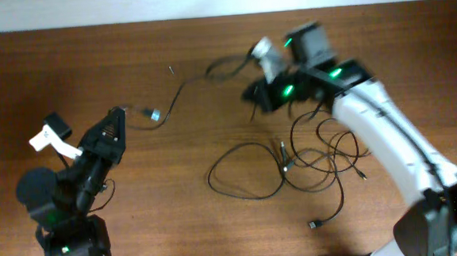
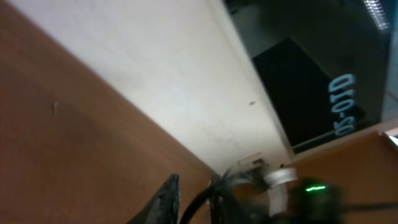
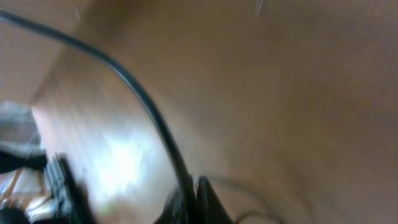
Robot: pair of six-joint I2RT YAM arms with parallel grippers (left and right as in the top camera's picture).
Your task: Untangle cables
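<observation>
Several thin black cables [image 1: 251, 170] lie looped and crossing on the wooden table [image 1: 66, 66] at centre right, with a loose plug end [image 1: 315, 223] near the front. One cable [image 1: 184, 84] stretches across the table between my two grippers. My left gripper [image 1: 120, 115] is at its left end, by a small metal plug [image 1: 154, 114]. In the left wrist view a black cable [image 2: 198, 202] rises between the close-set fingers [image 2: 191, 185]. My right gripper [image 1: 252, 92] is shut on the cable [image 3: 137, 87], which runs into its jaws [image 3: 193, 200]. Both wrist views are blurred.
The right arm [image 1: 387, 126] reaches over the cable pile from the lower right. The left arm's base [image 1: 68, 241] is at the lower left, with a white tag [image 1: 45, 140] beside it. A pale wall [image 1: 205, 1] runs along the table's far edge.
</observation>
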